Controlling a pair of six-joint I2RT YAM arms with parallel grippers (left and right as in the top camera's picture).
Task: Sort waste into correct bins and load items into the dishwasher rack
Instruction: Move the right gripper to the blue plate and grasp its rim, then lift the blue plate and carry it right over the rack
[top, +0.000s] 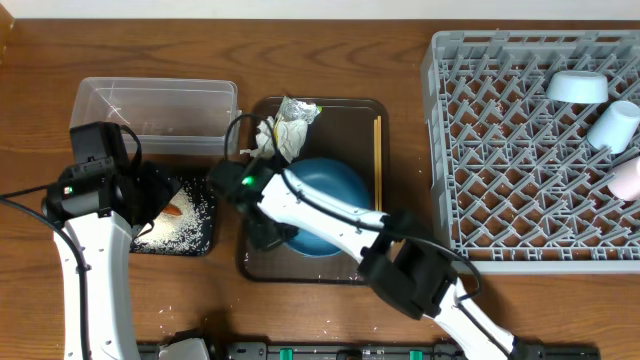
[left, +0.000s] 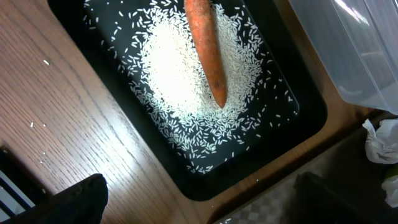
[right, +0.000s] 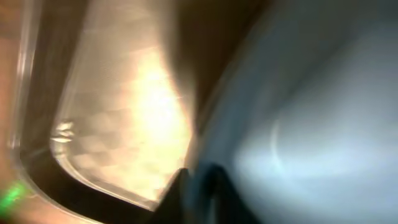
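Overhead, the right end effector (top: 262, 228) sits at the near rim of the big dark blue bowl (top: 335, 190), which lies in the brown tray (top: 345, 115). Its jaws are closed, but the right wrist view is too blurred for us to tell whether the rim is pinched. That view shows a dark fingertip (right: 202, 186) against the bowl's pale blue wall. Beyond this end effector, the crumpled white tissue (top: 265, 135) and the crinkled wrapper (top: 297, 115) lie at the tray's far edge, and the chopsticks (top: 378, 160) lie past the bowl. The right arm crosses over the bowl and hides part of it. The left end effector (top: 155, 200) is spread wide and holds nothing. Directly beneath it, the left wrist view shows the black tray (left: 292, 134) with rice grains (left: 180, 68) and the carrot piece (left: 208, 50). The clear tub (top: 155, 105) stands just beyond it. Well apart on the counter, the dishwasher rack (top: 520, 150) holds the light blue bowl (top: 577, 87), white cup (top: 612, 125) and pink cup (top: 627, 178).
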